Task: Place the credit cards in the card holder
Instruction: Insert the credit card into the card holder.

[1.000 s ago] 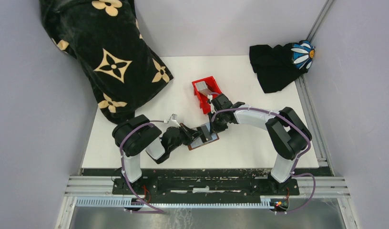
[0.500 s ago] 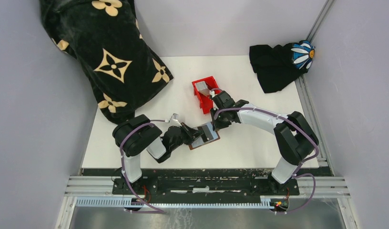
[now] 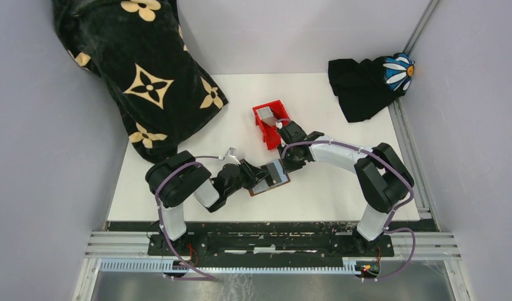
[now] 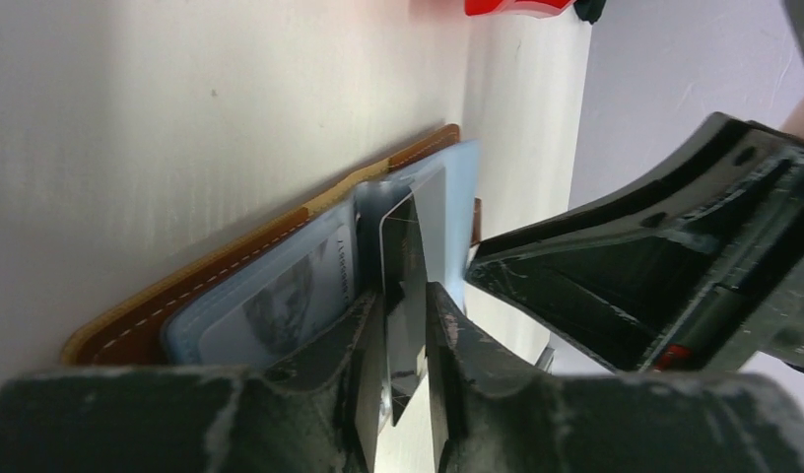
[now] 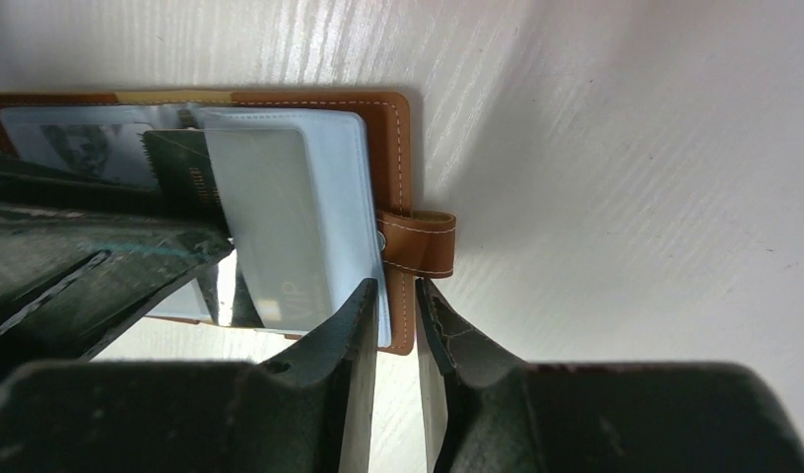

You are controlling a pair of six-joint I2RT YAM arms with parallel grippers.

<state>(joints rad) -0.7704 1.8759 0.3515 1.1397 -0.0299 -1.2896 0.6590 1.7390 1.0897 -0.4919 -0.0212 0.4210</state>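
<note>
**Ana:** From above, where does the card holder sit?

**Ben:** The card holder point(image 3: 270, 179) lies open on the white counter point(image 3: 329, 188), near the front edge and between the two arms. The left end effector point(image 3: 256, 175) reaches it from the left. The right end effector point(image 3: 285, 164) is at its far right corner. The red bin point(image 3: 272, 123) stands just behind it, not touching.

**Ana:** What else is on the counter?

**Ben:** A black cloth with gold flowers point(image 3: 140, 75) is heaped at the far left. A dark cloth with a daisy point(image 3: 366, 84) lies in the far right corner.

**Ana:** And the left wrist camera?

**Ben:** The left end effector is opening around a dark credit card point(image 4: 402, 251), on edge between its fingers point(image 4: 364, 360). The card's far end meets the holder's clear sleeves point(image 4: 280, 296). From this view I cannot tell whether it is inside a pocket. The right end effector fills the right side of the view, close by.

**Ana:** The right wrist camera?

**Ben:** Its fingers are nearly together, over the holder's brown edge just below the snap tab point(image 5: 420, 241). The dark card's VIP half point(image 5: 270, 227) sits in the top sleeve, looking pale through it. The other half pokes out of that sleeve, on the left.
</note>
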